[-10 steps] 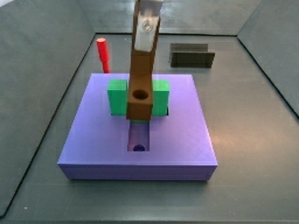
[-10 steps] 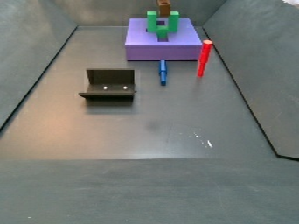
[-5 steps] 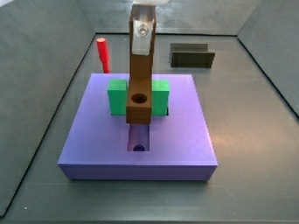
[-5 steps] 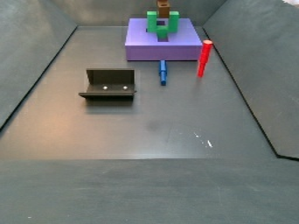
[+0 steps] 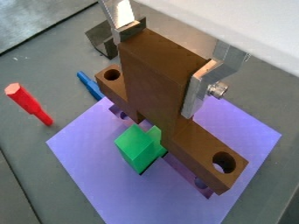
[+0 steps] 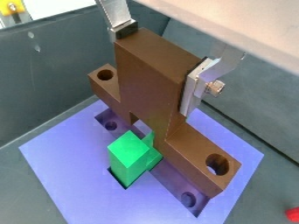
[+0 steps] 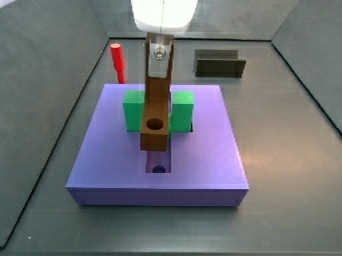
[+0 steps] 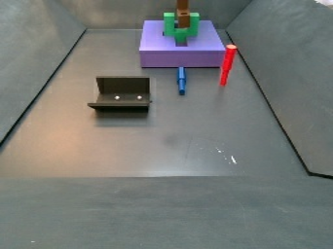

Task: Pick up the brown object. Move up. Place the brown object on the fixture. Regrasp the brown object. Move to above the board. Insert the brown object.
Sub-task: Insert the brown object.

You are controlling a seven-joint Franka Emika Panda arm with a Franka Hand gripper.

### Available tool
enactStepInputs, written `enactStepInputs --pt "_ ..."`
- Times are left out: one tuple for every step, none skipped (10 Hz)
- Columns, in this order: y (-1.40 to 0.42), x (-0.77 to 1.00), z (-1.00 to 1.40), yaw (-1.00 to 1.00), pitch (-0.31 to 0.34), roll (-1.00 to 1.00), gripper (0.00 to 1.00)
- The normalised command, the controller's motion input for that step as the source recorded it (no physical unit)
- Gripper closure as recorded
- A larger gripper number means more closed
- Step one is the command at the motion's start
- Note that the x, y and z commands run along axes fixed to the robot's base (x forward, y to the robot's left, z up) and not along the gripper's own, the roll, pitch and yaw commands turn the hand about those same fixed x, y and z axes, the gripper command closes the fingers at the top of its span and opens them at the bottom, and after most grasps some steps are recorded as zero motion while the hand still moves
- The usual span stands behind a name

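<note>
Gripped between the silver fingers (image 5: 201, 86) of the gripper (image 5: 163, 54), the brown object (image 7: 156, 105) is held upright over the board (image 7: 201, 165), its lower end sunk between the arms of the green block (image 7: 135, 110). The fixture (image 8: 121, 94) stands empty, well apart; only seating and release appear left.

Our gripper (image 7: 158, 50) hangs at the upper centre of a side view, pointing straight down. In both wrist views our silver fingers (image 5: 201, 87) press flat against the brown object (image 6: 158, 83), clamping it between them.
</note>
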Motion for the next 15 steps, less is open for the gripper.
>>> enactStepInputs --pt "0.00 0.00 -0.15 0.00 0.000 0.00 1.00" --pt "0.00 0.06 -0.13 0.00 0.000 0.04 1.00" --pt "0.04 0.09 -0.04 0.00 0.000 0.08 1.00" --pt "0.13 0.03 0.00 0.00 0.000 0.04 1.00" --pt "0.05 0.02 -0.09 0.00 0.000 0.00 1.00" --pt "0.00 0.01 -0.23 0.00 -0.003 0.01 1.00" --pt "-0.25 -0.01 -0.47 0.00 -0.090 0.08 1.00" --pt "-0.07 0.02 -0.26 0.00 0.000 0.04 1.00" --pt "0.00 0.10 -0.16 0.00 0.000 0.00 1.00" --pt "0.02 0.10 -0.11 0.00 0.000 0.00 1.00" --pt "0.09 0.03 -0.08 0.00 0.000 0.00 1.00" --pt "0.10 0.03 -0.07 0.00 0.000 0.00 1.00" --pt "0.00 0.04 -0.17 0.00 0.000 0.00 1.00" --pt "-0.03 0.00 -0.23 0.00 -0.027 0.02 1.00" --pt "-0.03 0.00 -0.21 0.00 -0.020 0.00 1.00"
